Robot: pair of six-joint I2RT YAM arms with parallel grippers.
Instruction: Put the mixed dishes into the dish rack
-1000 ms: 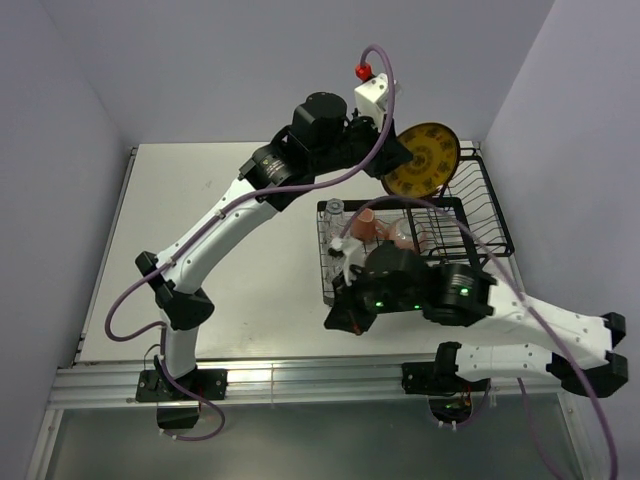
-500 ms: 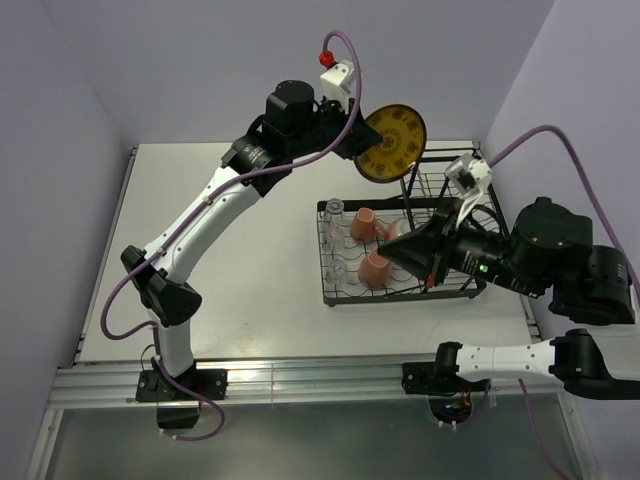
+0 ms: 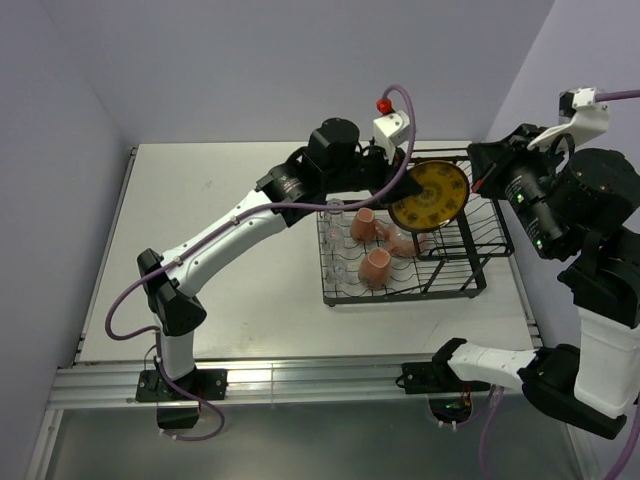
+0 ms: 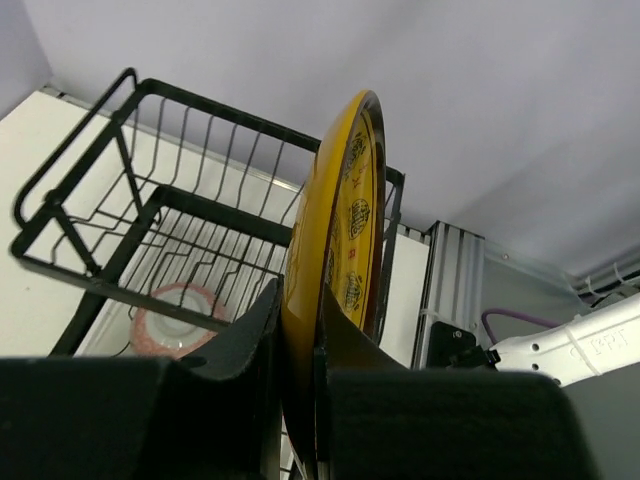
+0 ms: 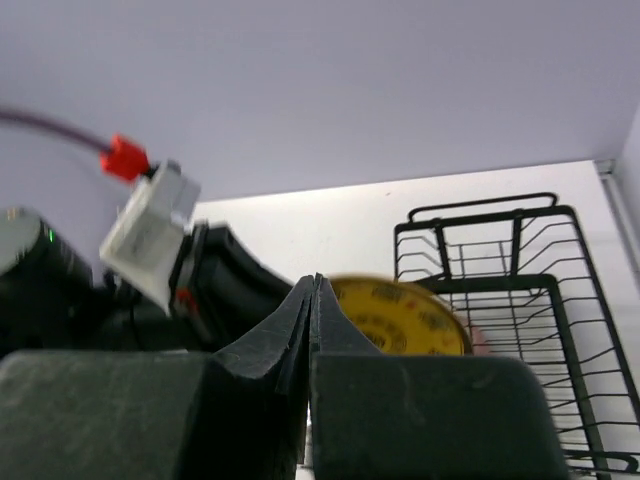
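Observation:
My left gripper (image 3: 403,186) is shut on the rim of the yellow dark-patterned plate (image 3: 431,195), which it holds upright on edge over the dish rack (image 3: 470,252). In the left wrist view the plate (image 4: 345,225) rises between my fingers (image 4: 255,330) above the taller basket section (image 4: 150,195). Two salmon-pink mugs (image 3: 363,224) (image 3: 376,268), a pink bowl (image 3: 406,241) and three clear glasses (image 3: 335,210) sit in the low tray. My right gripper (image 3: 480,168) is shut and empty, raised high at the right. Its view shows the plate (image 5: 405,318) beyond its tips (image 5: 313,285).
The white table (image 3: 220,230) lies left of the rack. Grey walls close in behind and on both sides. The left arm's purple cable (image 3: 398,130) loops above the plate. The right arm's body (image 3: 590,210) towers at the right edge of the table.
The left arm has carried the plate down and to the right, over the rack's taller section. The right arm has swung up and away from the rack to the far right.

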